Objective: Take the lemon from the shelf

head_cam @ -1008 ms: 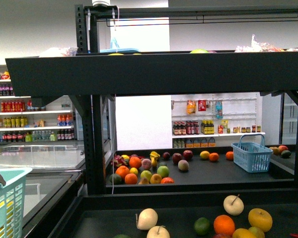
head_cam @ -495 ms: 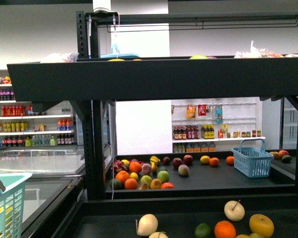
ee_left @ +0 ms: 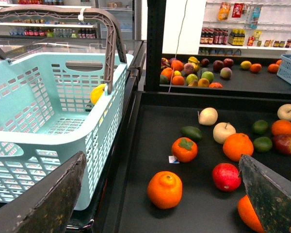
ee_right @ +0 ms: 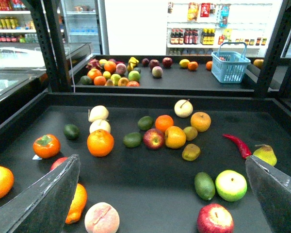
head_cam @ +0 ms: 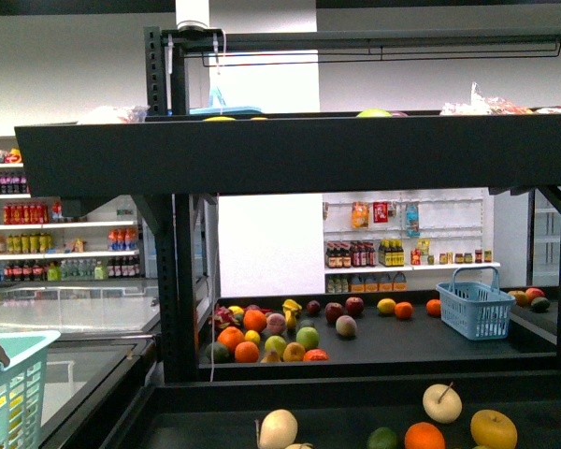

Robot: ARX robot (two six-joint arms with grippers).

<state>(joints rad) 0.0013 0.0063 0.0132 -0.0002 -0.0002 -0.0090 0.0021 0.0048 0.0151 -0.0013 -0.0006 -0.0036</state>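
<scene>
Front view: black tiered shelf with fruit on its dark decks. The lemon, bright yellow, lies on the far deck beside an orange and near a small blue basket; in the right wrist view it appears at. Left gripper and right gripper both stand spread wide, holding nothing, over the near deck. A teal basket hangs beside the left gripper.

Dark grey, flat, wedge-shaped jaws with rough, scuffed faces on both wrists
</scene>
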